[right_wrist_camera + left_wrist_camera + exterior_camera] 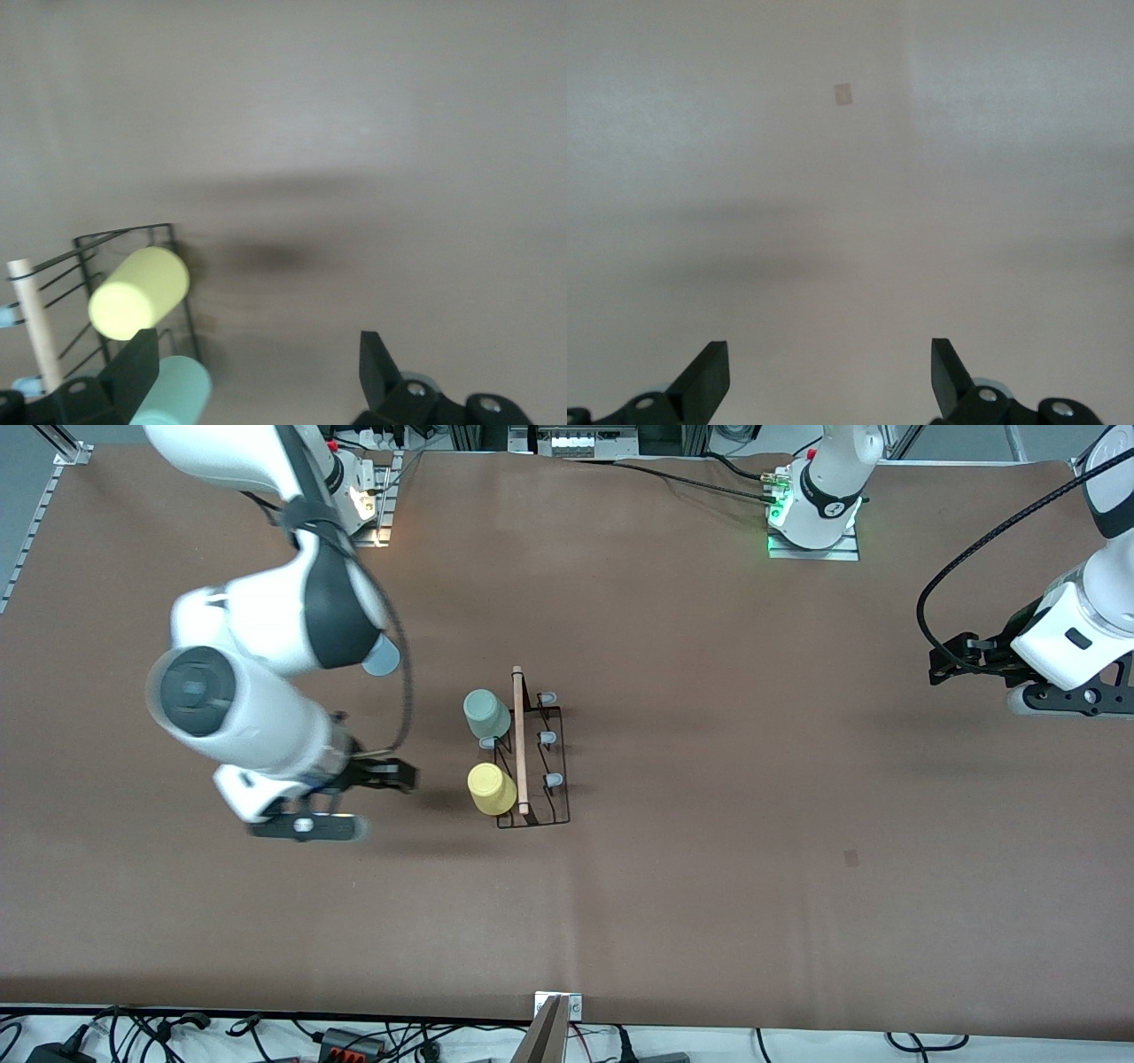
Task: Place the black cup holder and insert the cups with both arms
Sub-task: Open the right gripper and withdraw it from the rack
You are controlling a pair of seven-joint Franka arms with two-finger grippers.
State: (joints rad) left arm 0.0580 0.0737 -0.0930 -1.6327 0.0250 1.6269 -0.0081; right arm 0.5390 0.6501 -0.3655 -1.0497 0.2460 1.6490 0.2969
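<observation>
No legible markings. Black cup holder (pixel 532 755) mid-table carries two cups — mint cup (pixel 485 713), yellow cup (pixel 491 788). Right gripper (pixel 390 775) beside it and left gripper (pixel 952 660) at the table's end — jaws wide, empty

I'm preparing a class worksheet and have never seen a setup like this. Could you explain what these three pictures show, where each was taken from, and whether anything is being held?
Two white robot arms work at a brown table. One picture looks down from a high camera facing them; the others come from cameras on each wrist. A black rack stands mid-table with a green cup and a yellow cup on its pegs. The right gripper is open beside the rack, holding nothing. The left gripper waits open and empty at its end of the table.
</observation>
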